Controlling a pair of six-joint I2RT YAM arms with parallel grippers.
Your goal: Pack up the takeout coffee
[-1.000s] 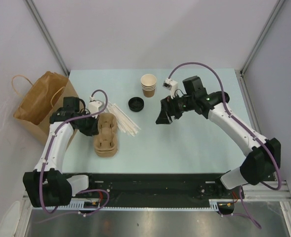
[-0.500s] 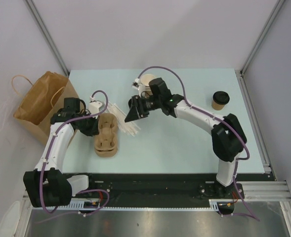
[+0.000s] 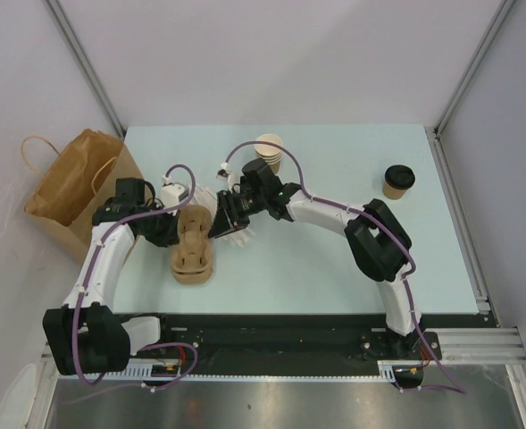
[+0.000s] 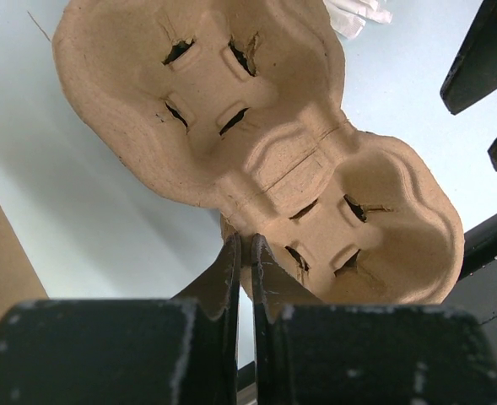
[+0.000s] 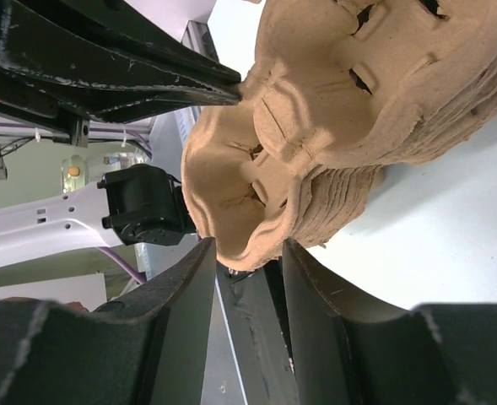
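One takeout coffee (image 3: 398, 181), a tan cup with a black lid, stands alone at the right of the table, far from both grippers. A stack of brown pulp cup carriers (image 3: 193, 248) lies left of centre. My left gripper (image 3: 174, 233) is shut on the stack's left rim, seen close in the left wrist view (image 4: 246, 243) with the carrier (image 4: 256, 143) ahead. My right gripper (image 3: 217, 227) is open at the carrier's right side. In the right wrist view (image 5: 248, 251) its jaws stand on either side of the carrier's (image 5: 341, 126) rim without closing on it.
A large brown paper bag (image 3: 75, 183) with handles stands at the table's left edge. A stack of lidless tan cups (image 3: 269, 152) stands at the back centre. White sticks (image 3: 237, 234) lie beside the carrier, under my right arm.
My right arm has swung left across the table from the right-centre to the carrier. The lidded cup came into view at the right. The left arm has not moved.
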